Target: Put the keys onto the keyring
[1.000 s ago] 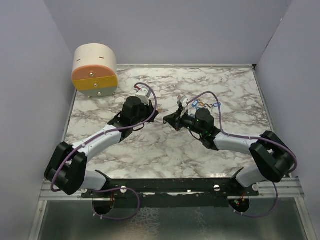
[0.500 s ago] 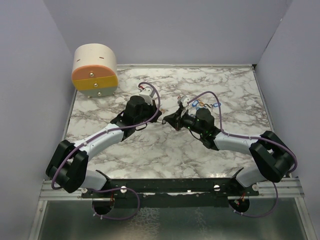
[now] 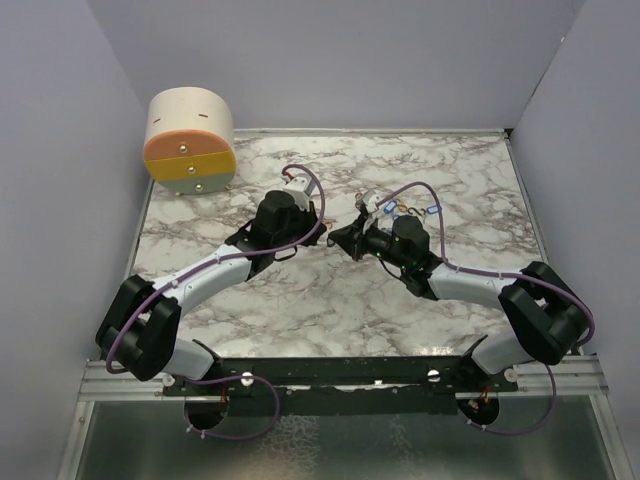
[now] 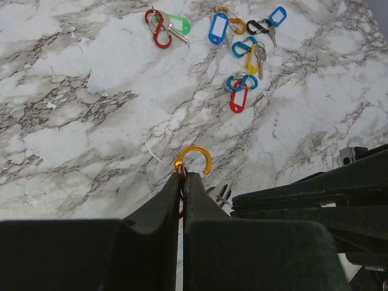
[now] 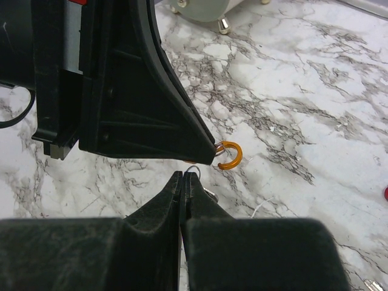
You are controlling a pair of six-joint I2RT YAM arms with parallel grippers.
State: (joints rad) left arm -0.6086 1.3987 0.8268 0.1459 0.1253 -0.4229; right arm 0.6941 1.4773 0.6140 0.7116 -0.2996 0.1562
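Observation:
My left gripper is shut on the keyring, an orange carabiner whose open hook pokes out past the fingertips. My right gripper is shut on a silver key with a small wire ring, just under the left gripper's fingers and the carabiner. In the top view both grippers meet tip to tip at mid table. More keys with red, yellow, blue and green tags lie loose on the marble beyond; one green tag sits by a red carabiner.
A round cream and orange drawer box stands at the back left corner. The pile of tagged keys lies just behind the right wrist. Grey walls close in the marble table on three sides.
My left gripper has moved a little right and away, bringing the carabiner closer to the right gripper's tip. The right arm has barely shifted. Both grips are unchanged.

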